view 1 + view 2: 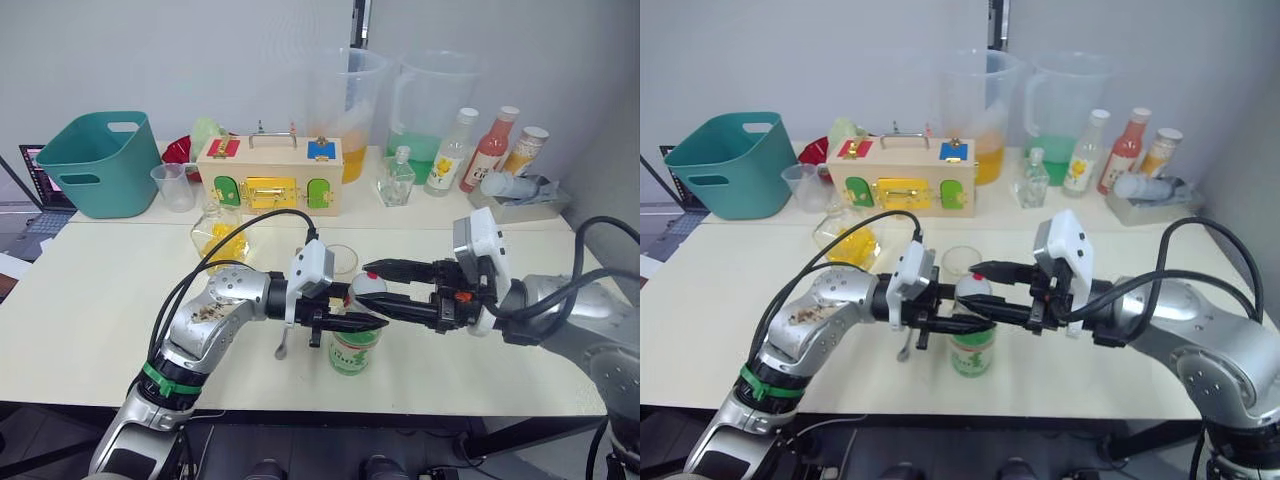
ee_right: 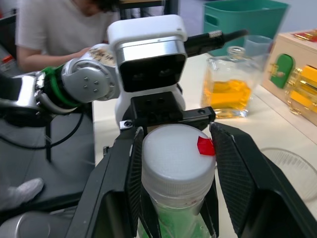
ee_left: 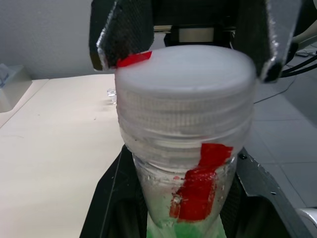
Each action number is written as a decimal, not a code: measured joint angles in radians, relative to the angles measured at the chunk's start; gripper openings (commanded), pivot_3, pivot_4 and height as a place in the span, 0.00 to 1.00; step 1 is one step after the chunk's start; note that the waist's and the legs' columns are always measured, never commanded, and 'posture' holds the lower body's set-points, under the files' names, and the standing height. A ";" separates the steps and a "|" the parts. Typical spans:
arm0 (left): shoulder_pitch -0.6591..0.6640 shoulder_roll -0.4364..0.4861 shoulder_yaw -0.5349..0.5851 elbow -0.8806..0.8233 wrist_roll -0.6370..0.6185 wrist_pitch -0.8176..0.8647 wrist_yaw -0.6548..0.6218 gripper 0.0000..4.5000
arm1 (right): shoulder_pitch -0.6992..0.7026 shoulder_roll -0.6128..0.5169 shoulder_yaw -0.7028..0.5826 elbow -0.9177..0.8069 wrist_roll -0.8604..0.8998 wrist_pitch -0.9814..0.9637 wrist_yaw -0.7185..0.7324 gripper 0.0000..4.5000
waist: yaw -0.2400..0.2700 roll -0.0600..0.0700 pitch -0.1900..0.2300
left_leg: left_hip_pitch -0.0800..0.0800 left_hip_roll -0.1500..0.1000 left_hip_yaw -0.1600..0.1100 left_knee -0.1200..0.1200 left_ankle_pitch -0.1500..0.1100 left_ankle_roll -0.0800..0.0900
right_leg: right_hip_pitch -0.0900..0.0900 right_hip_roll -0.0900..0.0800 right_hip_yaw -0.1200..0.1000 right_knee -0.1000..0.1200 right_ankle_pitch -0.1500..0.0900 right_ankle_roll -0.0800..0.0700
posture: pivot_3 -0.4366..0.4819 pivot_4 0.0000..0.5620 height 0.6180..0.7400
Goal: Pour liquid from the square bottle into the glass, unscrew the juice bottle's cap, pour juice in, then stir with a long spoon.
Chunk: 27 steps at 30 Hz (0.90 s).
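Observation:
The juice bottle (image 1: 352,352), with its green-and-white label, stands upright near the front of the cream table (image 1: 100,310). My left gripper (image 1: 345,322) is shut on its neck just under the cap. The white cap (image 2: 173,156) carries a red mark, and my right gripper (image 1: 368,283) comes in from the right and is shut on it, one finger on each side. The empty-looking glass (image 1: 342,260) stands just behind the bottle. The square bottle (image 1: 220,235), holding yellow liquid, sits further back on the left. The long spoon (image 1: 283,343) shows as a thin silver piece below my left wrist.
Along the back stand a teal basket (image 1: 100,160), a beaker (image 1: 175,187), a wooden latch box (image 1: 270,175), two large pitchers (image 1: 350,110), a small stoppered bottle (image 1: 397,180) and several sauce bottles (image 1: 488,150). A person (image 2: 54,29) sits off to the left of the table.

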 measured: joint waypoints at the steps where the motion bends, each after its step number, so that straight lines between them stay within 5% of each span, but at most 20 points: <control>1: 0.002 0.000 -0.002 -0.006 0.000 0.002 0.005 0.29 | -0.023 -0.001 0.028 0.055 -0.036 -0.048 0.086 0.36 | -0.001 0.000 0.000 | 0.001 0.000 0.000 0.000 0.000 0.000 | 0.000 0.000 0.000 0.000 0.000 0.000 | 0.48 0.27 0.92; 7: 0.020 0.008 -0.008 -0.059 0.009 0.023 0.041 0.29 | -0.232 0.031 0.195 0.380 -0.197 -0.269 0.527 0.36 | -0.004 0.000 0.000 | 0.004 0.000 0.001 -0.002 0.000 0.000 | 0.002 0.000 0.000 -0.002 0.000 0.000 | 0.48 0.27 0.92; 11: 0.037 0.013 0.001 -0.085 0.008 0.041 0.075 0.29 | -0.366 0.077 0.271 0.554 -0.248 -0.335 0.692 0.36 | -0.007 0.000 0.000 | 0.005 0.001 0.000 -0.004 0.000 0.000 | 0.003 0.000 0.000 -0.002 0.000 0.000 | 0.48 0.27 0.92; 12: 0.041 0.013 0.004 -0.087 0.005 0.044 0.083 0.29 | -0.385 0.080 0.287 0.579 -0.248 -0.345 0.703 0.36 | -0.005 0.000 0.000 | 0.005 0.001 0.000 -0.004 0.000 0.000 | 0.003 0.000 0.000 -0.001 0.000 0.000 | 0.48 0.27 0.92; 14: 0.052 0.015 0.015 -0.096 -0.004 0.057 0.096 0.29 | -0.423 0.079 0.325 0.611 -0.243 -0.357 0.710 0.58 | -0.005 0.000 0.000 | 0.004 0.000 0.000 -0.004 0.000 0.000 | 0.002 0.000 0.000 -0.001 0.000 0.000 | 0.48 0.27 0.92; 20: 0.067 0.026 0.024 -0.125 -0.017 0.070 0.119 0.29 | -0.417 0.033 0.338 0.550 -0.196 -0.273 0.708 0.99 | -0.002 0.000 0.000 | 0.001 0.000 0.000 -0.004 0.000 0.000 | -0.002 0.000 0.000 0.000 0.000 0.000 | 0.48 0.27 0.92; 27: 0.067 0.030 0.025 -0.116 -0.020 0.060 0.111 0.29 | -0.263 -0.053 0.089 0.295 -0.060 -0.038 0.467 0.99 | 0.000 0.000 0.000 | 0.000 0.000 0.000 -0.004 0.000 0.000 | -0.002 0.000 0.000 0.000 0.000 0.000 | 0.48 0.27 0.92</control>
